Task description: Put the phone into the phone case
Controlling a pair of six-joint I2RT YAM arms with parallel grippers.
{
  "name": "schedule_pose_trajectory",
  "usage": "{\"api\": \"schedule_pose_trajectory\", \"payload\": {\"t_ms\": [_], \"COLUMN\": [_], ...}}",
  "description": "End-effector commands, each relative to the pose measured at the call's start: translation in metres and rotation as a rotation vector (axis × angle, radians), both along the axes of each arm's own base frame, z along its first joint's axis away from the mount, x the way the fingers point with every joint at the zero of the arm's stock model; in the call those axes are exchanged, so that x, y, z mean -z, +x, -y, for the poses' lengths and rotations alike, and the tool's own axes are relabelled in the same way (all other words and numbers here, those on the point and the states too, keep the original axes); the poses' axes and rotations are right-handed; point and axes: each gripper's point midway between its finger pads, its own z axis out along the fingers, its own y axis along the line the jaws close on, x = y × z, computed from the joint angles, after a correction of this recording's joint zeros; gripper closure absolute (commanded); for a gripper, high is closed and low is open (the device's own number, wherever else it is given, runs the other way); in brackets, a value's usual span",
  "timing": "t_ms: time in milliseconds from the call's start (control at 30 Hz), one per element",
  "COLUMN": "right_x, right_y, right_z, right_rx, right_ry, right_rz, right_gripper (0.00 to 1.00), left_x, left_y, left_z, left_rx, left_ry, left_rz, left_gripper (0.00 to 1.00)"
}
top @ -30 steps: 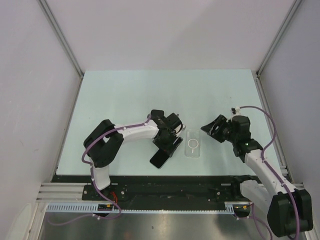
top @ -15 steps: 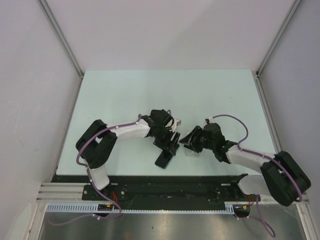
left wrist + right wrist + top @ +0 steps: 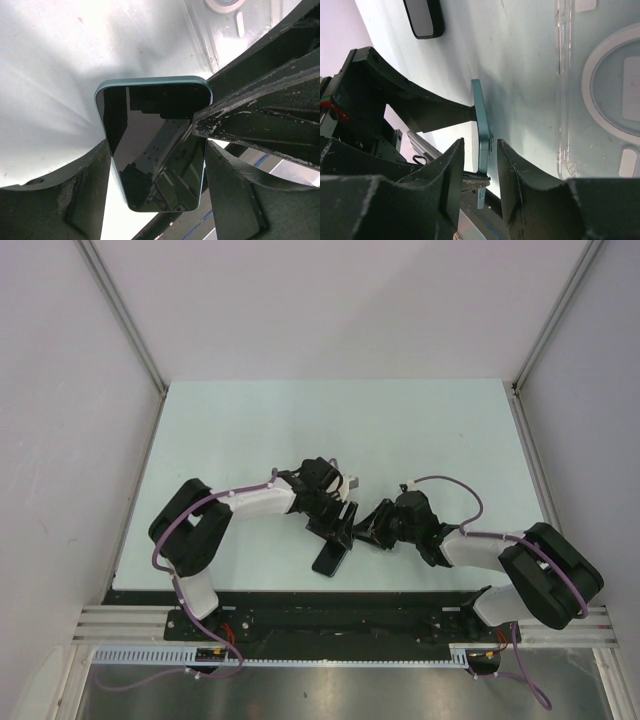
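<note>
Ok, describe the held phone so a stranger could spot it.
On the table, go to the left gripper near the middle. The phone is clamped between its fingers, next to the clear case. Its teal rim sets it apart from the all-black slab lying flat nearby.

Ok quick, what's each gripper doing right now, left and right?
Left gripper: closed on the phone, holding it up off the table.
Right gripper: set around the phone's edge; cannot tell if it is gripping.
</note>
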Motion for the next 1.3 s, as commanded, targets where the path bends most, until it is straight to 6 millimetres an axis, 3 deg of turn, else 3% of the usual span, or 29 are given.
{"api": "schedule_pose_trajectory", "payload": {"t_ms": [0,133,267,433,567,733,867,1033,1267], "right_x": [-0.006,-0.003,-0.007,-0.013,-0.03,-0.054,-0.075,-0.073,-0.059], "right_y": [0.012,0.014,0.014,0.018,0.023,0.037,0.043,0.057,0.068], "right_z": [-0.004,-0.002,-0.005,-0.001,0.006,0.028,0.046,0.089,0.127], "right_rx": [0.028,0.024,0.007,-0.031,-0.072,-0.091,-0.141,-0.176,-0.216], "right_ry": [0.025,0.028,0.039,0.053,0.092,0.133,0.152,0.044,-0.067], "right_rz": [0.042,0.036,0.054,0.095,0.149,0.202,0.245,0.257,0.176], "right_gripper": [0.66,0.75,0.93,0.96,0.98,1.0,1.0,1.0,1.0], "left_x": [-0.015,-0.02,-0.026,-0.044,-0.072,-0.106,-0.121,-0.127,-0.119], "left_y": [0.003,0.004,0.004,0.007,0.013,0.022,0.032,0.046,0.053], "left_z": [0.007,0.009,0.012,0.013,0.007,-0.001,-0.013,-0.023,-0.02], "left_rx": [-0.006,-0.015,-0.021,-0.033,-0.06,-0.093,-0.144,-0.207,-0.226], "left_ry": [-0.072,-0.089,-0.107,-0.143,-0.18,-0.232,-0.226,-0.207,-0.189], "left_rz": [0.026,0.029,0.029,0.044,0.084,0.138,0.173,0.23,0.216], "left_gripper": [0.4,0.39,0.33,0.14,0.05,0.0,0.0,0.01,0.02]}}
